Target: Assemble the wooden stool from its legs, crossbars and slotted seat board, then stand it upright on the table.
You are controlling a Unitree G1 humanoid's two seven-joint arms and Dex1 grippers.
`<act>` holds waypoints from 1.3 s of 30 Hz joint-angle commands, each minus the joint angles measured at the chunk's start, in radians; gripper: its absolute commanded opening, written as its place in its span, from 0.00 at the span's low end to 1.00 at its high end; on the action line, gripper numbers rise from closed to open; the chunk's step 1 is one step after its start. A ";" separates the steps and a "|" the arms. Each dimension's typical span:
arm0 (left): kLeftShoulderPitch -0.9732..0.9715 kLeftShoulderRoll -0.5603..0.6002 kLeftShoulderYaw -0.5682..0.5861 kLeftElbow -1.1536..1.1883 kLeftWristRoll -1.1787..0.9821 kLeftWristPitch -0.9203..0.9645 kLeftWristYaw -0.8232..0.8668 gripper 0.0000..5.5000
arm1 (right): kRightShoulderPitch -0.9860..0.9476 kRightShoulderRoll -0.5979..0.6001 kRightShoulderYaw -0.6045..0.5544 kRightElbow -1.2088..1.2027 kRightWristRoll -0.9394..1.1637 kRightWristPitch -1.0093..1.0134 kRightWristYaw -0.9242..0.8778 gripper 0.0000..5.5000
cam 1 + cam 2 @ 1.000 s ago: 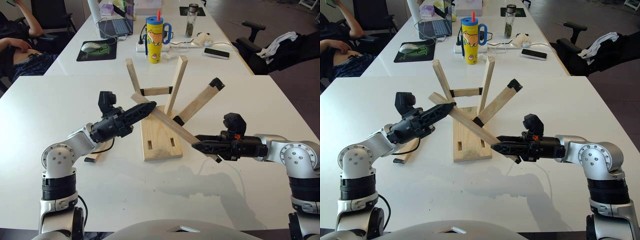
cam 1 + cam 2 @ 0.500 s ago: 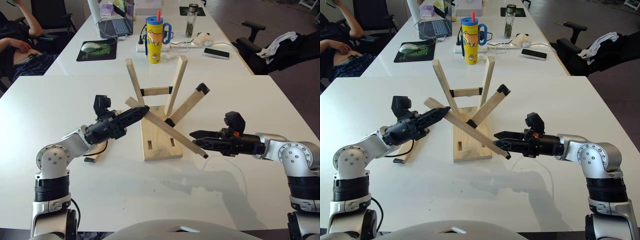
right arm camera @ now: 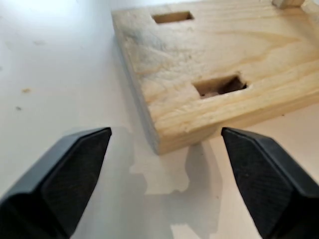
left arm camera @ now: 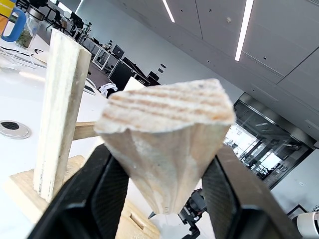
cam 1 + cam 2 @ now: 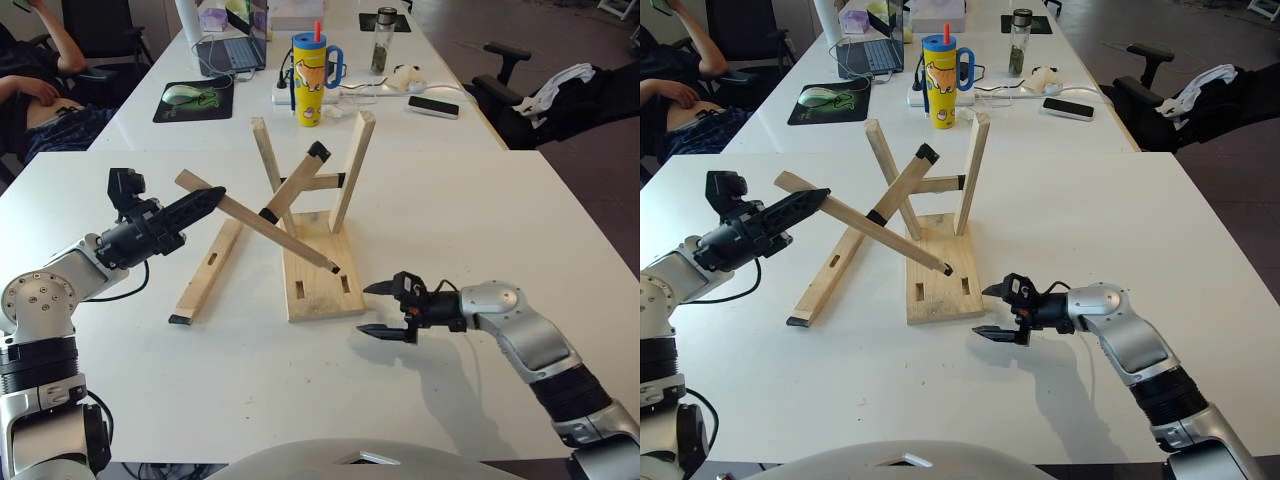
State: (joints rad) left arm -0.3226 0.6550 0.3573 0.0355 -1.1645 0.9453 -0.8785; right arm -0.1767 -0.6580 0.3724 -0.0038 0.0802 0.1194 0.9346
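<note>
Seeing, head view: left claw (image 5: 205,200) pinching a leg (image 5: 290,243) slanting down onto the seat board (image 5: 320,292). Right claw (image 5: 363,309) is spread just off the board's near corner, with wide bench (image 5: 480,220) to its right. Left wrist: leg end clamped. Right wrist: board corner lies between the fingers (image 3: 65,169), not touching them.

Beyond the far edge of the white table (image 5: 500,200) stands a second white table (image 5: 185,135), a black office chair (image 5: 520,112) at its right edge, under ceiling strip lights (image 4: 245,25).
</note>
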 commanded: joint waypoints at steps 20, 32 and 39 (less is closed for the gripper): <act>-0.023 0.014 -0.079 -0.145 0.305 -0.240 -0.032 0.37 | -0.106 0.434 -0.401 -0.007 0.440 0.356 -0.441 0.75; -0.033 0.024 -0.134 -0.135 0.383 -0.271 -0.092 0.37 | -0.067 0.560 -0.313 0.049 0.226 0.297 -0.663 0.58; -0.032 0.019 -0.161 -0.152 0.401 -0.267 -0.086 0.37 | -0.061 0.599 -0.280 0.071 0.196 0.276 -0.650 0.58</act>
State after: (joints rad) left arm -0.3429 0.6674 0.2052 -0.0979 -0.7728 0.6753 -0.9657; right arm -0.2306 -0.0783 0.0772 0.0664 0.2873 0.4008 0.2775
